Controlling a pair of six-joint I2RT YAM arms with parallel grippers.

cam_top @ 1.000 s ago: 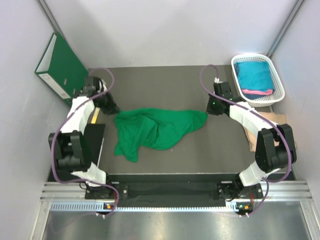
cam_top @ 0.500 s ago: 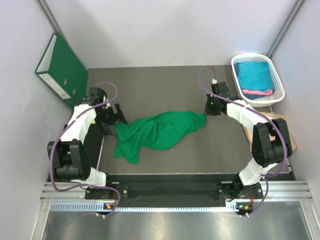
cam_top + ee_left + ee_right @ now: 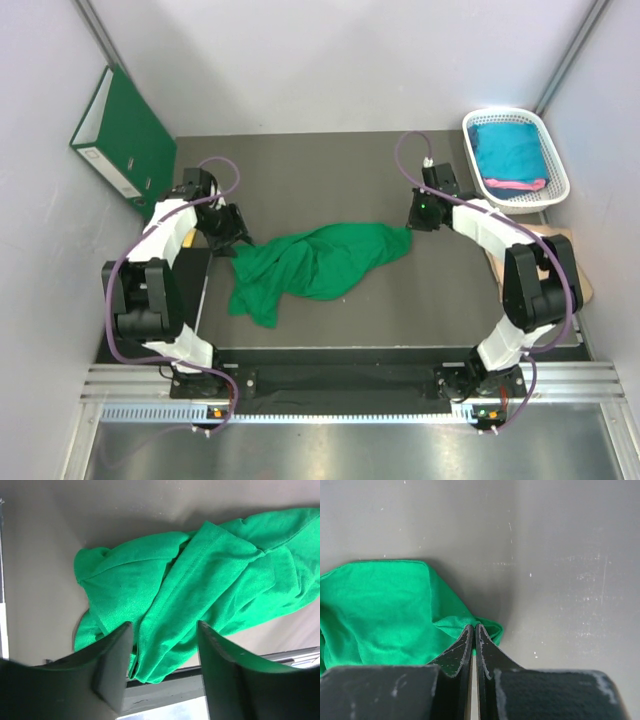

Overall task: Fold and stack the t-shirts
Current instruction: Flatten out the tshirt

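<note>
**A:** How will the green t-shirt [image 3: 315, 262] handle?

**B:** I'd say light and limp, and it won't hold any shape. It lies bunched mid-counter [image 3: 330, 170], a little toward the left edge, with one tail trailing toward the near edge. Lifted at a single point it would likely sag into a rope. It's better taken by two hem or shoulder corners at once, so it spreads flat.

**A:** What are the grippers doing?

**B:** The right gripper [image 3: 472, 627] has its jaws pressed together, apparently pinching a thin fold at the shirt's right tip. The left gripper [image 3: 165, 626] hovers over the crumpled left end with its fingers about half open, holding nothing.

**A:** And the count?

**B:** There is one green shirt on the counter. The white basket [image 3: 556, 150] at the far right corner holds a teal shirt [image 3: 505, 148], with a pink shirt [image 3: 515, 184] and a navy one showing along its near side. That makes four shirts seen, and I can't tell whether more lie underneath. One dark green binder [image 3: 125, 130] leans at the far left corner.
</note>
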